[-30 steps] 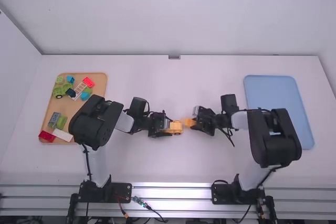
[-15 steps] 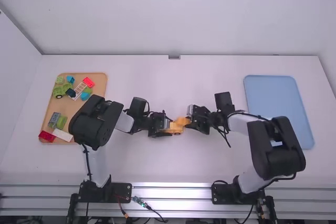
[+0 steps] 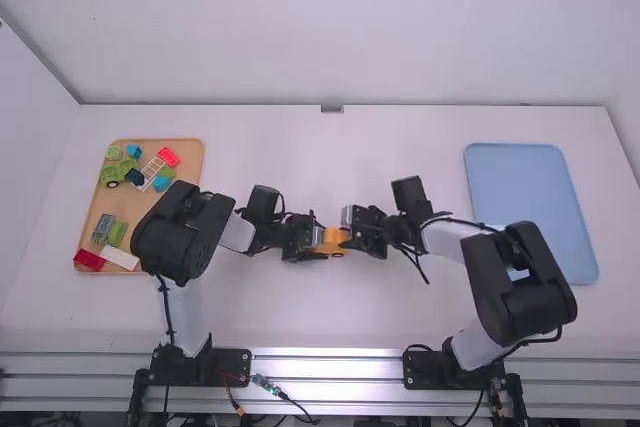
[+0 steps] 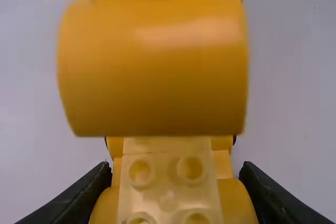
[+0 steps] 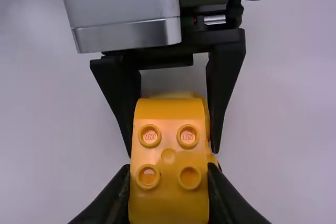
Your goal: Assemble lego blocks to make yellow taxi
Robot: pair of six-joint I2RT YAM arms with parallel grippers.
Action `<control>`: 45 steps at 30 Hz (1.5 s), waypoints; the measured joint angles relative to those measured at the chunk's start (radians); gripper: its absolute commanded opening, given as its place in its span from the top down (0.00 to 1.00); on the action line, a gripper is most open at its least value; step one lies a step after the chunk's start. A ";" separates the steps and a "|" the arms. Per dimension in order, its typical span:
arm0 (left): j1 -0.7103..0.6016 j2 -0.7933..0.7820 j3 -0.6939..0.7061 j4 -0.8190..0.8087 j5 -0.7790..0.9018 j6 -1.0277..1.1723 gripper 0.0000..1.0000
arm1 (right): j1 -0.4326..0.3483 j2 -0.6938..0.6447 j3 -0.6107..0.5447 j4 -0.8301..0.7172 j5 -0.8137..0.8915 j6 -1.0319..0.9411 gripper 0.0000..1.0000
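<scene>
The white worktop point(image 3: 340, 317) carries both work areas. The high view shows a pale blue, round-cornered tray point(image 3: 525, 187) at right and a tan tray point(image 3: 138, 205) at left. The latter holds assorted blocks, among them a plain white block point(image 3: 119, 258), a white lattice piece point(image 3: 153, 169) and a red block point(image 3: 168, 157).

Between the trays, the two end effectors meet nose to nose. The left end effector point(image 3: 320, 239) is parted to the width of the yellow plastic taxi base point(image 4: 168, 177), gripping it by its flanks. The right end effector point(image 3: 347, 237) is closed on the sides of a curved yellow plastic block point(image 5: 168, 150).

The left wrist view shows the curved block's smooth, rounded, glossy side, overlapping the base in line of sight. The right wrist view shows its upper face, bearing four raised round studs, with the left fingers straddling the work beyond. The base is yellow at its sides, with a paler studded middle. Whether base and curved block are joined cannot be determined.
</scene>
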 measured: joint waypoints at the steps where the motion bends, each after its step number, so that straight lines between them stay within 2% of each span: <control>1: 0.000 0.000 0.000 0.000 0.000 0.000 0.79 | 0.004 0.000 0.000 0.002 0.013 0.008 1.00; 9: 0.000 0.000 0.000 0.001 0.000 0.000 0.82 | 0.005 0.000 0.000 0.006 0.051 0.051 1.00; 12: 0.000 0.000 0.000 0.001 0.000 0.000 0.82 | 0.005 0.005 0.017 -0.038 0.054 0.056 1.00; 17: -0.008 0.000 0.000 0.003 -0.006 -0.013 0.82 | 0.005 0.048 0.115 -0.184 0.048 0.020 1.00; 21: -0.016 0.000 0.000 0.012 -0.019 -0.038 0.85 | 0.005 0.066 0.129 -0.216 0.041 -0.026 1.00; 27: -0.017 0.000 -0.025 0.068 -0.021 -0.046 0.87 | 0.016 0.070 0.129 -0.206 0.039 -0.060 1.00; 32: -0.019 -0.002 -0.061 0.138 -0.023 -0.053 0.87 | 0.060 0.088 0.132 -0.108 0.069 -0.016 1.00; 37: -0.020 -0.004 -0.088 0.179 -0.024 -0.079 0.87 | 0.080 0.119 0.132 -0.125 0.079 -0.007 1.00; 45: -0.021 -0.008 -0.062 0.095 -0.018 -0.092 0.89 | 0.080 0.119 0.132 -0.140 0.083 -0.016 1.00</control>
